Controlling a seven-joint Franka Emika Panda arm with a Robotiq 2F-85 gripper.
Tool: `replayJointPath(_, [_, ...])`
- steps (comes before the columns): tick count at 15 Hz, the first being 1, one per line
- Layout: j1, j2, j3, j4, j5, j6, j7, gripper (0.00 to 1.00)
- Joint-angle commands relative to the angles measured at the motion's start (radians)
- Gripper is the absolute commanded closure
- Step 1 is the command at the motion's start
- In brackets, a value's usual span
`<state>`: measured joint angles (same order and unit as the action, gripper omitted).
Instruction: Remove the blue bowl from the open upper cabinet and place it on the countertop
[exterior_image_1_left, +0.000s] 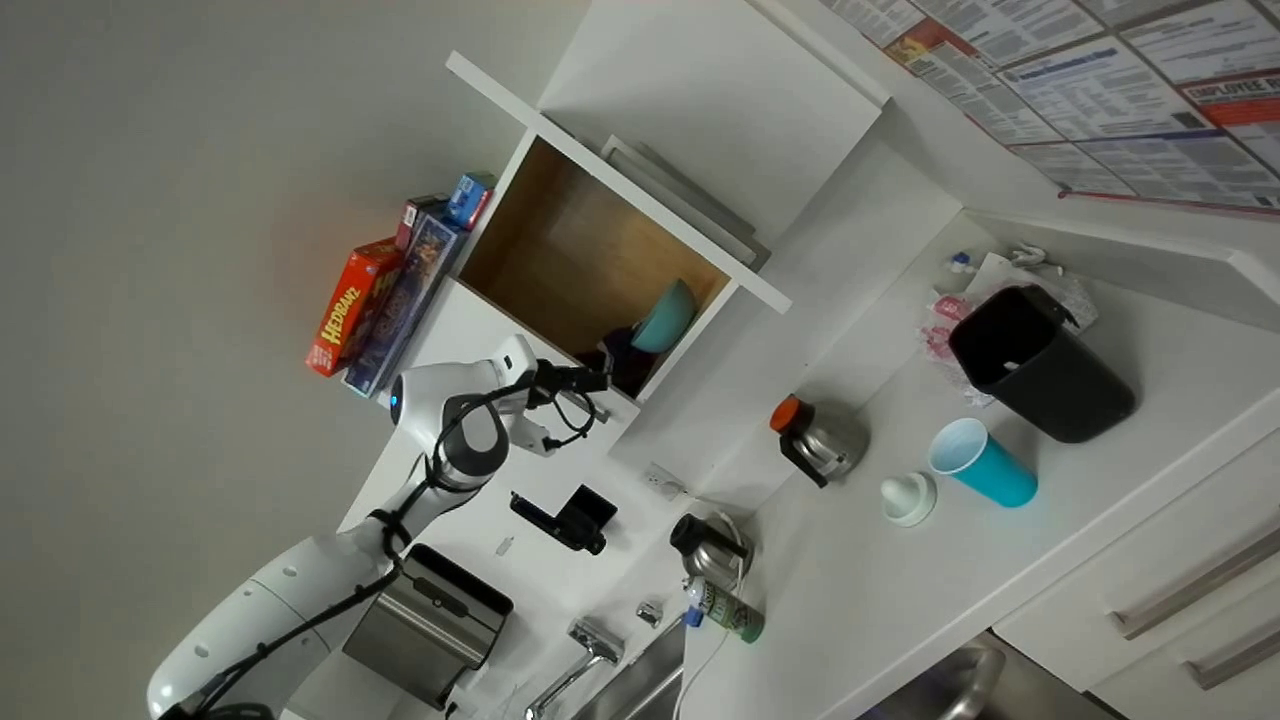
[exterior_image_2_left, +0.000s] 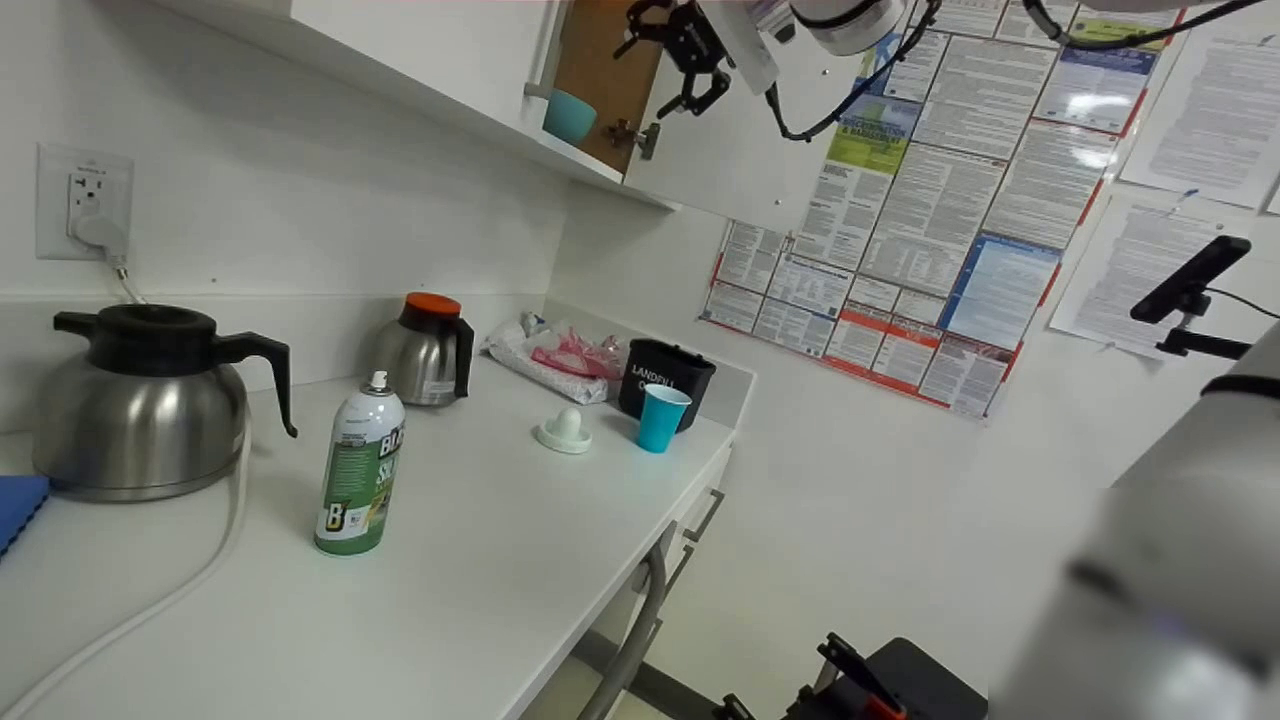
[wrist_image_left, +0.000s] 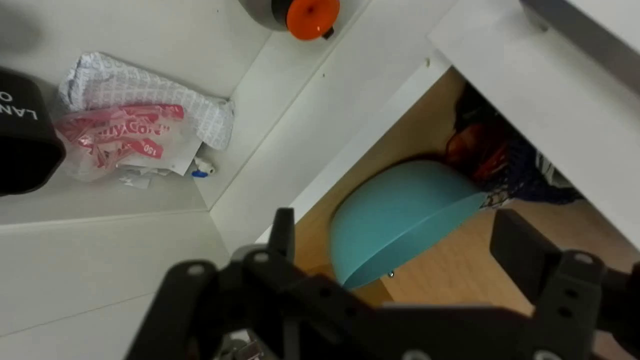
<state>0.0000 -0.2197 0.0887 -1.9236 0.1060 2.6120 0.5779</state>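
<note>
Standing toward the left of the white countertop (exterior_image_2_left: 460, 570) in an exterior view was a black-topped carafe (exterior_image_2_left: 140, 430), then a spray can (exterior_image_2_left: 358, 485) and an orange-lidded carafe (exterior_image_2_left: 412, 355). Above, the blue bowl (exterior_image_2_left: 570, 118) sat inside the open upper cabinet (exterior_image_2_left: 587, 60). Just right of it hung the gripper (exterior_image_2_left: 643, 80), its fingers (wrist_image_left: 520, 250) spread apart. Below, slightly right, a light-blue cup (exterior_image_2_left: 660, 420) stood beside a black bin (exterior_image_2_left: 668, 364).

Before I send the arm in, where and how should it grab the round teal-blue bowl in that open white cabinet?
Probably take the teal-blue bowl by its near rim, coming through the open front of the white, tan-lined cabinet, one fingertip of the black gripper inside, the other outside. The bowl looks upright with that rim exposed, while dark netting crowds one side.
</note>
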Motion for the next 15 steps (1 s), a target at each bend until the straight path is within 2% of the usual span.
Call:
replayJointPath(1, [-0.131,0.082,0.099,0.046,-0.189,0.089,0.277,0.0])
replayJointPath(3, [-0.185,0.115,0.138,0.081,-0.312,0.059,0.444,0.0])
replayJointPath(5, [-0.183,0.152,0.15,0.133,-0.411,0.022,0.596,0.0])
replayJointPath(7, [-0.168,0.186,0.154,0.199,-0.431,-0.007,0.678,0.0])
replayJointPath(10, [-0.149,0.235,0.165,0.317,-0.42,-0.098,0.729,0.0])
replayJointPath(11, [-0.077,0.251,0.101,0.358,-0.416,-0.139,0.736,0.0])
replayJointPath(15, [-0.006,0.332,0.048,0.536,-0.41,-0.341,0.721,0.0])
